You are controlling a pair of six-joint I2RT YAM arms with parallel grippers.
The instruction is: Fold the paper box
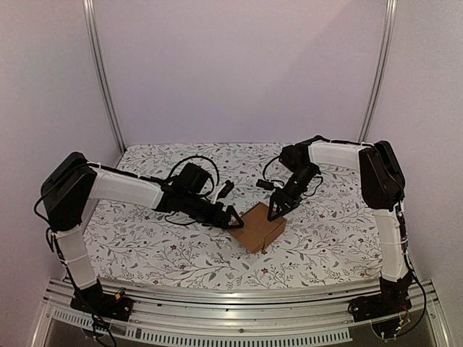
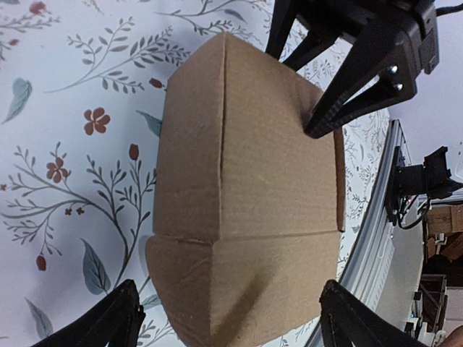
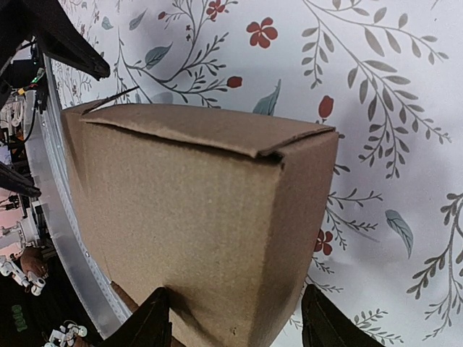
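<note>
Paper box (image 1: 257,226) sits on the table (image 1: 145,246), between the arms, nearly shut. We see the left gripper (image 1: 230,217) spread wide just off its left edge, while the right gripper (image 1: 279,208), jaws half apart, rests a fingertip (image 2: 318,126) on its top.

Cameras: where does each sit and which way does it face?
Top external: above and behind the bases, looking down on the table; both arms show, left gripper and right gripper flanking the paper box.
Left wrist: looks past its own fingers, over the box, at the right gripper.
Right wrist: looks past its own fingers, over the box, at the left gripper.
Shared: all show the box; each wrist sees the other gripper.
</note>
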